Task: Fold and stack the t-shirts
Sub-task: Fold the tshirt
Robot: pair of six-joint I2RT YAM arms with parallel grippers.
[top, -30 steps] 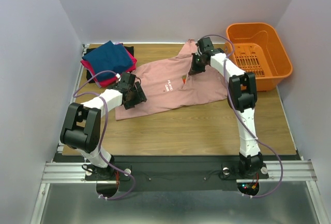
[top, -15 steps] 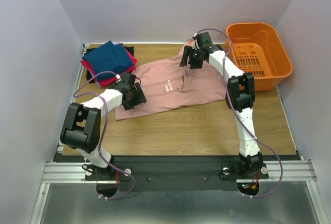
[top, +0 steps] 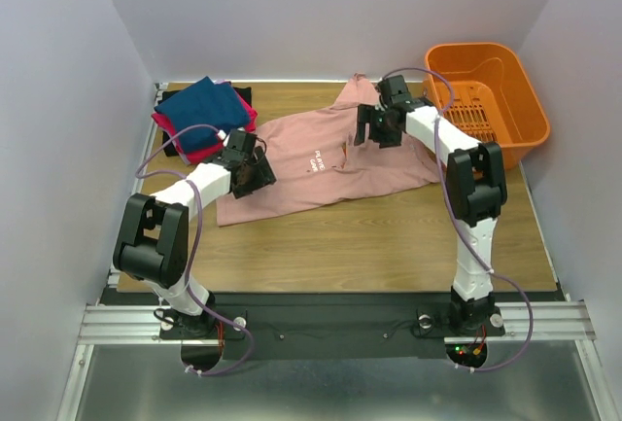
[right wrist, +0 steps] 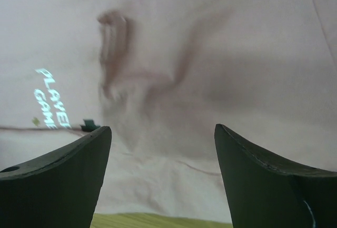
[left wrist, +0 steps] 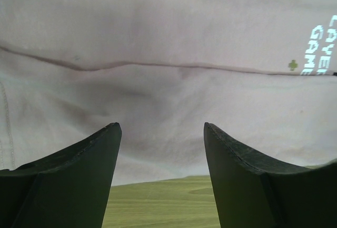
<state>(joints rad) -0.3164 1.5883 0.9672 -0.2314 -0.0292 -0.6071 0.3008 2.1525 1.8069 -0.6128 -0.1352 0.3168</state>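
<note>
A dusty-pink t-shirt (top: 321, 163) with white text lies spread and partly folded across the middle of the wooden table (top: 389, 236). Folded navy-blue (top: 201, 107) and magenta (top: 199, 144) t-shirts are stacked at the back left. My left gripper (top: 255, 170) hovers over the pink shirt's left part, open, nothing between its fingers (left wrist: 79, 175); the shirt (left wrist: 168, 54) fills its wrist view. My right gripper (top: 377, 125) is above the shirt's upper right, open and empty, over rumpled cloth (right wrist: 174, 80).
An orange plastic basket (top: 486, 100) stands at the back right corner. Grey walls close the table on the left, back and right. Bare wood shows along the near side in front of the shirt.
The right gripper has opened, letting go of the pink cloth, and shifted slightly right and toward me. The left arm has barely moved.
</note>
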